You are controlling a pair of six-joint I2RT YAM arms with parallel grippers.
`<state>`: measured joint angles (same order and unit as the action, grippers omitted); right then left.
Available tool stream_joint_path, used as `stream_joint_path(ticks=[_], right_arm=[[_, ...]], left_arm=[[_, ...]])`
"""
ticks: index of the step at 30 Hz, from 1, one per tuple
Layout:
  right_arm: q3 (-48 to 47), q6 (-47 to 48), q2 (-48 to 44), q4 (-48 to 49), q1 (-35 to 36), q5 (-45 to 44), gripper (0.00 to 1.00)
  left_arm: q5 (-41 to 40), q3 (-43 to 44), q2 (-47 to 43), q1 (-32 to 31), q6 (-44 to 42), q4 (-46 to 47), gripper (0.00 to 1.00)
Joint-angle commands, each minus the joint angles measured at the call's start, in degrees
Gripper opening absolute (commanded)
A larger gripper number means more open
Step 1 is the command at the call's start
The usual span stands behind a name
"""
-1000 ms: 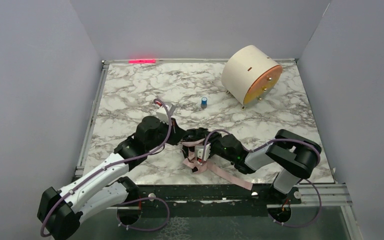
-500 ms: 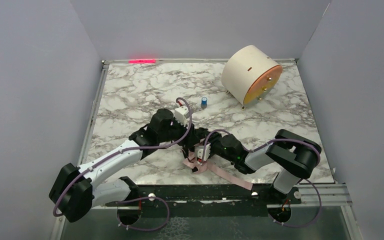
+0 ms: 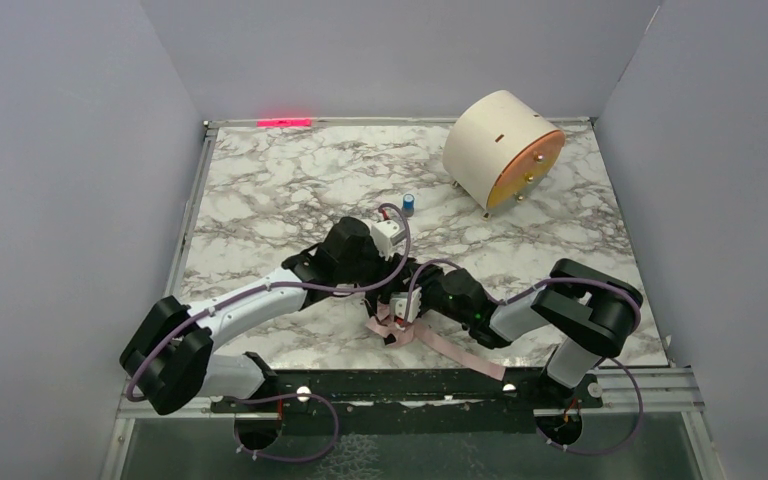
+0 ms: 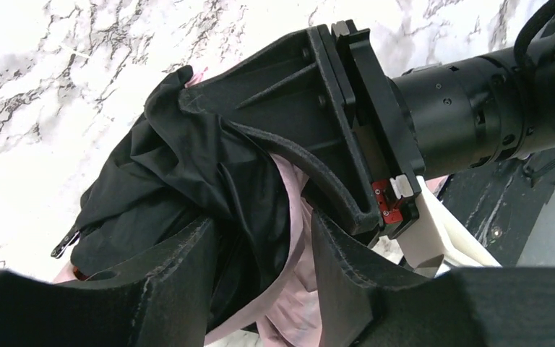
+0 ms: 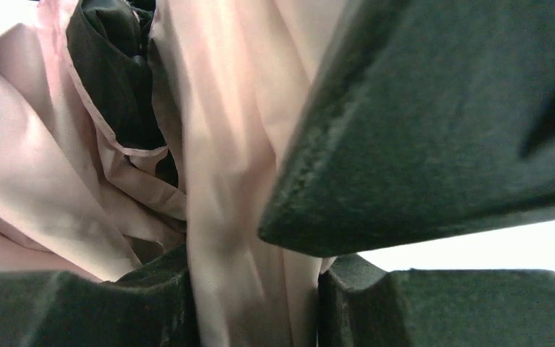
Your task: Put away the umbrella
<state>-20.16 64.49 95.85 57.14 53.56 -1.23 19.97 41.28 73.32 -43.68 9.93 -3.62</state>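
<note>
Left gripper (image 4: 264, 246) has swung in over the umbrella (image 3: 392, 327), jaws apart astride its fabric directly below; right gripper (image 3: 401, 304) clamps the fabric.

Pink and black on grey-veined white.
The umbrella (image 4: 289, 238) is pale pink with black folds; the tabletop (image 3: 260, 180) white marble veined grey; the drum (image 3: 485, 140) cream, its face orange; 1 small cylinder (image 3: 410, 205) blue.
</note>
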Motion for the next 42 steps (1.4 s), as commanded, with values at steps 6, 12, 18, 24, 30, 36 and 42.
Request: stream_joint_path(ticks=[6, 12, 18, 24, 30, 36, 42], right_arm=[[0.56, -0.85, 0.91, -1.99, -0.04, -1.24, 0.22], [0.65, -0.81, 0.87, -2.12, -0.04, -1.48, 0.22], [0.74, -0.81, 1.0, -2.32, -0.04, -1.67, 0.22], [0.65, -0.87, 1.33, -2.31, -0.04, -1.66, 0.22], [0.66, -0.85, 1.14, -2.28, -0.04, -1.24, 0.22], [0.4, -0.45, 0.58, -2.68, -0.04, -0.9, 0.22], [-0.43, -0.45, -0.22, -4.95, -0.02, 0.34, 0.24]], left_arm=[[-3.76, 3.31, 0.44, -1.49, -1.3, -3.11, 0.09], [-11.67, 1.19, -5.32, -1.05, 3.33, -2.05, 0.0], [-19.4, -6.66, -19.02, -0.44, 11.49, 0.96, 0.0], [-22.94, -13.04, -30.0, -0.41, 17.99, 1.3, 0.0], [-17.31, -14.18, -30.01, -0.35, 16.48, 3.35, 0.25], [-21.34, -6.8, -20.09, -0.08, 11.68, -3.92, 0.54], [-15.72, 5.76, -12.75, 5.08, -4.87, -13.92, 0.62]])
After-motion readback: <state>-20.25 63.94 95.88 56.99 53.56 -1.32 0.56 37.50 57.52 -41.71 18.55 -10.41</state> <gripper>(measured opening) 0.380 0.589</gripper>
